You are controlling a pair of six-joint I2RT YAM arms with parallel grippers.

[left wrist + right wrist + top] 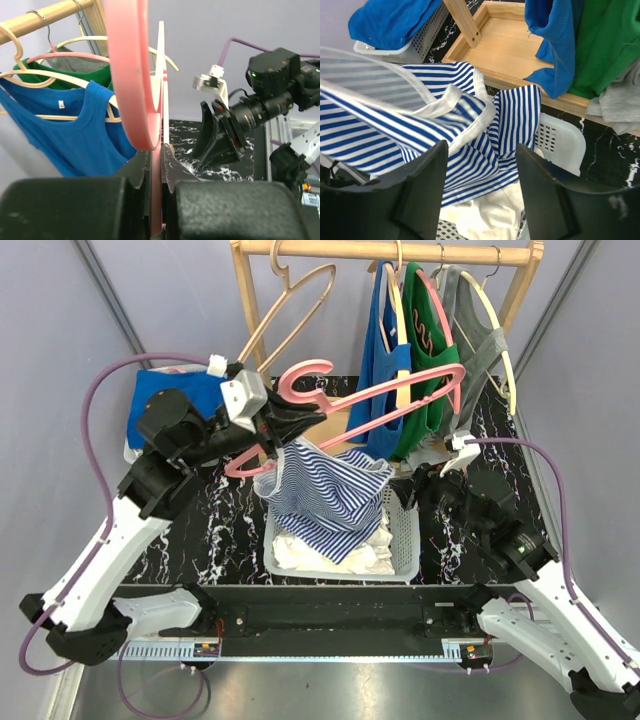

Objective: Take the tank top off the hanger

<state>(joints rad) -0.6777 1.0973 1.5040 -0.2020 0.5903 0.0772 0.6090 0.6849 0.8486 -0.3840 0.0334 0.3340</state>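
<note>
The tank top (325, 490) is soft knit cloth with thin blue and white stripes and white ribbed binding at its openings. It hangs bunched over the white basket (405, 540), its lower folds lying on pale cloth inside, and its upper edge meets the low end of the hanger (400, 400) just above the basket. The hanger is smooth pink plastic, thin and curved, tilted up and away from the basket toward the wooden rack (400, 252) behind it.

The left tool (300, 425) is clamped tight on the hanger above the basket's left side. The left wrist view shows the pink bar (130, 75) pinched edge-on between the black fingers, which the top view hides.

The right tool (425, 475) sits just beside the basket's right rim, jaws spread wide with nothing in them. Its wrist view shows the striped folds (420, 125) lying below the gap and the basket's perforated wall (560, 140). The counter (225, 530) is black, veined marble.
</note>
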